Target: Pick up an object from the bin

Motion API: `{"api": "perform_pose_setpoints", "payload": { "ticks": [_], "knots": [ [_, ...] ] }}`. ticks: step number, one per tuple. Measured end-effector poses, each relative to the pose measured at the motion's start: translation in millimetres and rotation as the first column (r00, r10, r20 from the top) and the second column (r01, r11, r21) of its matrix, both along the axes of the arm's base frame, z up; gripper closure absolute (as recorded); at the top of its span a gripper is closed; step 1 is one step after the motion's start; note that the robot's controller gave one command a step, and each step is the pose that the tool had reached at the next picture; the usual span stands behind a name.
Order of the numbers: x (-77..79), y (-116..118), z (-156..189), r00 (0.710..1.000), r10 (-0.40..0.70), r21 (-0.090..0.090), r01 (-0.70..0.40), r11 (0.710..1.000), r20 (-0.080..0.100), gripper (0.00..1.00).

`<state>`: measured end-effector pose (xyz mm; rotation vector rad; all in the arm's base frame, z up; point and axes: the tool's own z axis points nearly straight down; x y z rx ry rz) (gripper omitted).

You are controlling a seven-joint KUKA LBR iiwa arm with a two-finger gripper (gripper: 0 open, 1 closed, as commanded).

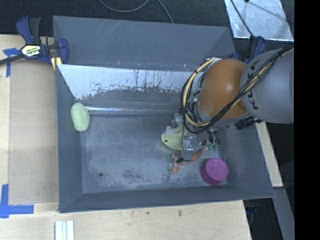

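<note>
1. The pincer [188, 153] hangs low over the floor of the grey bin [125, 184], right of the middle, under the arm's orange cover [222, 91] and its looped cables [192, 101].
2. I cannot tell whether the pincer is open or closed, nor whether it has hold of anything: its tip is masked by its own body.
3. The nearest thing is a pale yellow-green lumpy object [172, 139]. It lies just beside the pincer on the view's left and slightly further from the viewer; the two seem to touch, though that is unclear.
4. A small orange-brown scrap [174, 167] lies on the floor just below the pincer, a little to the left.
5. A magenta round object [215, 170] sits near the pincer, below and to the right, apart from it.
6. A pale green oval lump [80, 117] rests well apart, far to the pincer's left against the bin's left wall.
</note>
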<state>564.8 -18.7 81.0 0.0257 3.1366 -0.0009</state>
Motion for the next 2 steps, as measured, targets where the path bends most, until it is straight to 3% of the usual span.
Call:
{"api": "perform_pose_setpoints", "payload": {
  "ticks": [1, 2],
  "knots": [
    [1.9, -1, -4, 0.998, 0.058, 0.001, -0.058, 0.998, 0.001, 0.0],
    [-4.8, -11, -6, 0.983, 0.183, 0.002, -0.183, 0.983, 0.003, 0.0]
  ]
}}
